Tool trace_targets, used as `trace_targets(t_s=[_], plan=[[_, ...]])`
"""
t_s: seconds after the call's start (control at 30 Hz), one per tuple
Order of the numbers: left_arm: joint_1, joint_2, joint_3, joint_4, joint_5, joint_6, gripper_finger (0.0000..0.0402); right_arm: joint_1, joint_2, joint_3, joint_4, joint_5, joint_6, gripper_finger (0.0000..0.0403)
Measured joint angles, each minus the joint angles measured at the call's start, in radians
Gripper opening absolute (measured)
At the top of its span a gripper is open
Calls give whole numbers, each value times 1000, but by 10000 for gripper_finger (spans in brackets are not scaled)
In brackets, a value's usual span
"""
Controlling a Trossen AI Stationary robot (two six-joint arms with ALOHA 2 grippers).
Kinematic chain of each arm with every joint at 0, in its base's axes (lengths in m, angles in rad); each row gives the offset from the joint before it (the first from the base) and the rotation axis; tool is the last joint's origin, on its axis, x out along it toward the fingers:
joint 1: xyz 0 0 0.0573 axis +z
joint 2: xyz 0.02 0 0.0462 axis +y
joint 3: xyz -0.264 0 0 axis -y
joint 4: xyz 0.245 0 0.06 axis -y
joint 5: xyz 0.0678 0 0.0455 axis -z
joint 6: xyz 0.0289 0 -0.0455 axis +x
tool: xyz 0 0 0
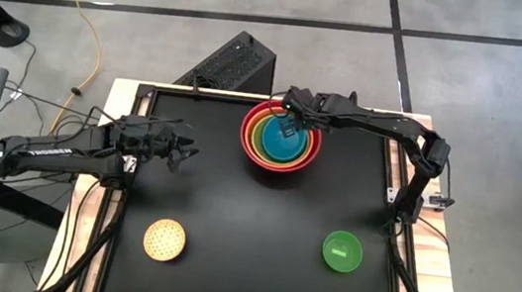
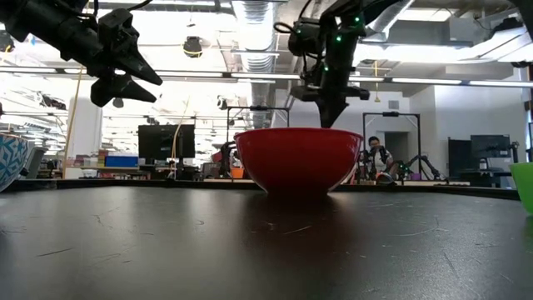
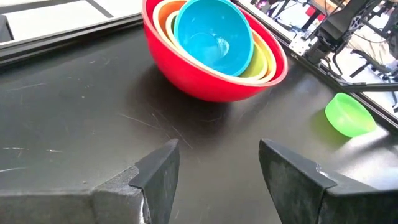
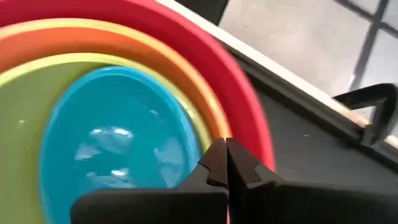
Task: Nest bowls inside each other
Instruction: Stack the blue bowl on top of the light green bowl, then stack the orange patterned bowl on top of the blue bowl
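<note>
Nearest the overhead camera's bottom edge, on the table's (image 1: 223, 291) front left, lies the small pale-yellow speckled bowl (image 1: 165, 240), alone on the black surface. Up and to its left the left gripper (image 1: 184, 149) hangs in the air over the table's left side with its fingers (image 3: 158, 171) spread wide and nothing between them; from its wrist camera the stack shows ahead of the gap. At the back centre sits the large red bowl (image 1: 249, 137), with the orange bowl (image 1: 257, 132) inside it, the lime-green bowl (image 1: 262, 143) inside that, and the blue bowl (image 1: 282, 145) innermost, all four nested. Just over the stack's rear rim is the right gripper (image 1: 291, 123), its fingers (image 4: 214, 165) pressed together tip to tip and holding nothing, poised above the rims on the red and orange side. From table height that gripper points straight down just above the red bowl's lip. Farther right, near the table's front right, rests the small bright green bowl (image 1: 342, 251), well apart from the stack.
</note>
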Motion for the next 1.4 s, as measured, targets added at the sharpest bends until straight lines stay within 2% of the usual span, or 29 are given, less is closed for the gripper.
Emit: trace_targets(t_s=[0.3,0.43,0.63,0.73,0.87,1.0,1.1,1.2,1.33,1.4], plan=[[0,0,0,-8,0,3,210,6,64,0,3,-26,-4,2],[0,0,0,-18,5,-3,210,17,73,0,0,15,-14,2],[0,0,0,-26,21,-5,210,23,9,1,1,43,-15,1],[0,0,0,-26,25,-6,210,45,-49,2,6,-17,-15,1],[0,0,0,-26,101,9,210,127,-129,3,18,-120,-15,2],[-26,1,0,-49,302,15,210,254,-179,3,37,-180,-32,3],[-96,0,0,-44,419,30,210,359,-197,3,74,-243,-79,3],[-190,0,0,-46,402,70,210,455,-185,3,146,-283,-91,4],[-273,1,0,-53,261,102,210,545,-133,3,355,-296,-96,4],[-298,0,0,-51,298,126,210,566,-98,3,474,-297,-97,4]])
